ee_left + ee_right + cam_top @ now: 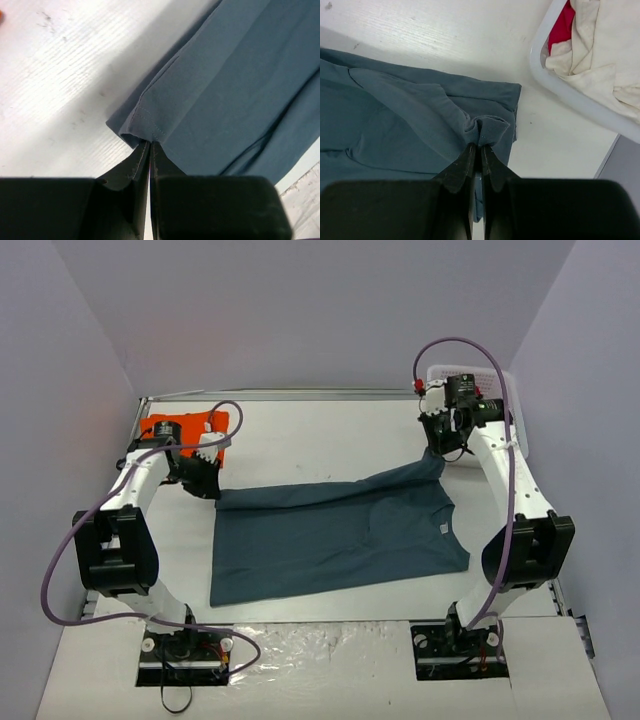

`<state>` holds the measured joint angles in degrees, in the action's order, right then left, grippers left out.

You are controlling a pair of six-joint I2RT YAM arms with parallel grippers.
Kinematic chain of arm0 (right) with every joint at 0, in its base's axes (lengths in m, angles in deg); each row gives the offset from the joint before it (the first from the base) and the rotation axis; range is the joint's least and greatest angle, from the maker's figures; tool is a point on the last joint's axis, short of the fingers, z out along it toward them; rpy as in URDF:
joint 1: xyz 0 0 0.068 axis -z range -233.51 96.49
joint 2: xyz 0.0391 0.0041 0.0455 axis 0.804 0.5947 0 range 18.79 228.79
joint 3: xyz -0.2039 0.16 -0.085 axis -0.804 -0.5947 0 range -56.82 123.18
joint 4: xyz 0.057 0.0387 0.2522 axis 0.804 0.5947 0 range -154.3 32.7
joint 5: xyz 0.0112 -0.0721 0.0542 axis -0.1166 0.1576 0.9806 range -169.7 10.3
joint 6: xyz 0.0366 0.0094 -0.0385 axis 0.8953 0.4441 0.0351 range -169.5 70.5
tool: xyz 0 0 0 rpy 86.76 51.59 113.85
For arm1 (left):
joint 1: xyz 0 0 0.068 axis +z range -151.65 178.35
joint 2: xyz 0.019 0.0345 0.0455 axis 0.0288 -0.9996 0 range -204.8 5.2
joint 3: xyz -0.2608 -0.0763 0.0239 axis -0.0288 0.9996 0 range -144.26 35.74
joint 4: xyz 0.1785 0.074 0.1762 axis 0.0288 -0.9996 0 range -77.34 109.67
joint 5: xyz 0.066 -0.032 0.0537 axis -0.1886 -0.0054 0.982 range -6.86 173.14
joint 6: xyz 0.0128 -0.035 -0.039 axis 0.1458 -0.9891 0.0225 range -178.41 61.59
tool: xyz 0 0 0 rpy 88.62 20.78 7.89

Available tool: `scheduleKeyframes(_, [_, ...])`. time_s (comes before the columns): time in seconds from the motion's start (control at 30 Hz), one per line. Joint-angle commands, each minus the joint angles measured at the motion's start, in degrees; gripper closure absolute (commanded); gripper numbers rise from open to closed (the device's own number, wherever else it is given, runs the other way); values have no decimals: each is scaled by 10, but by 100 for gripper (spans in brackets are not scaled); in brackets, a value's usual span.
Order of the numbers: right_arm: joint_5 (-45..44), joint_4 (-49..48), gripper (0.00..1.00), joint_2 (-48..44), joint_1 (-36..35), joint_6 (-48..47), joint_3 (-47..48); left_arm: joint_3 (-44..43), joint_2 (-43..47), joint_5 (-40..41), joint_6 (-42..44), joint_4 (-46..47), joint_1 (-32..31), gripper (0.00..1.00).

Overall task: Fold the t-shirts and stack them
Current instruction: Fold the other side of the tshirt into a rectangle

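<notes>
The dark slate-blue t-shirt [335, 535] lies spread across the middle of the table. My left gripper [208, 486] is shut on its far left hem corner [145, 130]. My right gripper [440, 447] is shut on its far right corner, bunched at the fingertips [487, 131], and holds it lifted above the table. The cloth stretches between the two grippers along the far edge. The bright orange t-shirt [190, 430] lies folded at the far left, partly hidden behind my left arm.
A white bin [510, 410] stands at the far right; the right wrist view shows its rim [570, 90] and the white garment [605, 45] and the red-pink garment [562, 25] inside. Grey walls enclose the table.
</notes>
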<state>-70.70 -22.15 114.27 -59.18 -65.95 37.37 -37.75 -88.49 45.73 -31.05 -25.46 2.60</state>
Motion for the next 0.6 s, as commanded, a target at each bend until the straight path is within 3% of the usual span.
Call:
scheduleKeyframes(0.0, [-9,43,100,-42,0,-16,-30,14,31,-44,52,-31,5,98])
scheduleKeyframes(0.57, [-22,103,100,-116,-3,-43,-121,67,61,-27,116,-52,19,98])
